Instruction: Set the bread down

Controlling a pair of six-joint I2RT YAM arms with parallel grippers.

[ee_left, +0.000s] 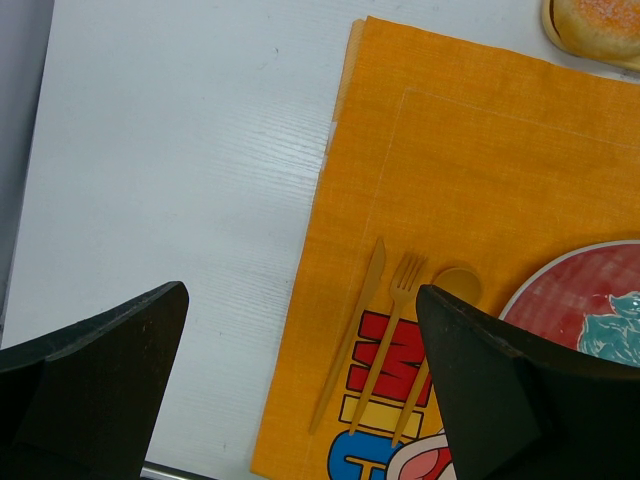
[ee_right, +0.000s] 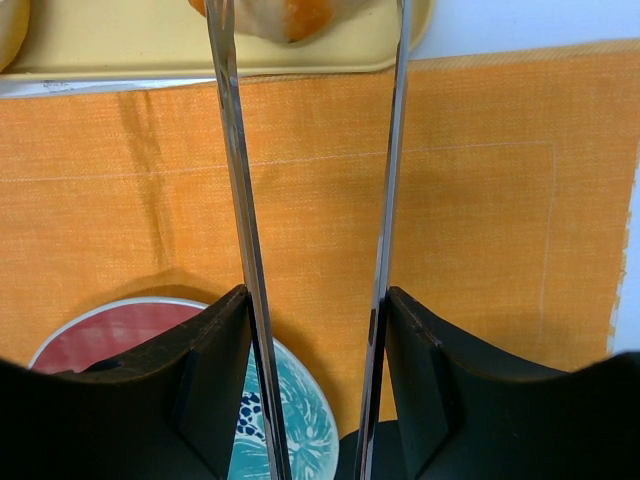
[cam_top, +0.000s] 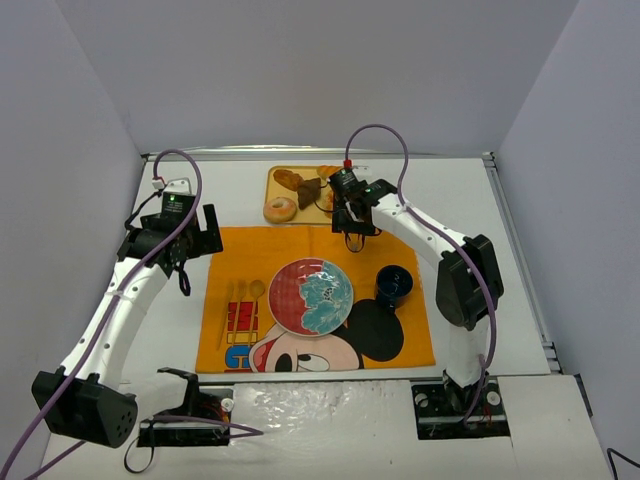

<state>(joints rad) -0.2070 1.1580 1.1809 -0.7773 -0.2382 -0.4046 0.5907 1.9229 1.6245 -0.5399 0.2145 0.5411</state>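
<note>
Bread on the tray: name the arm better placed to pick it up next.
Right. Its pincer holds tongs whose tips reach a bread piece on the yellow tray. The left pincer hangs open over the placemat's left edge, beside the cutlery, away from the tray.

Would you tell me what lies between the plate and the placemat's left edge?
A yellow knife, fork and spoon lie side by side on the placemat there, clearest in the left wrist view.
</note>
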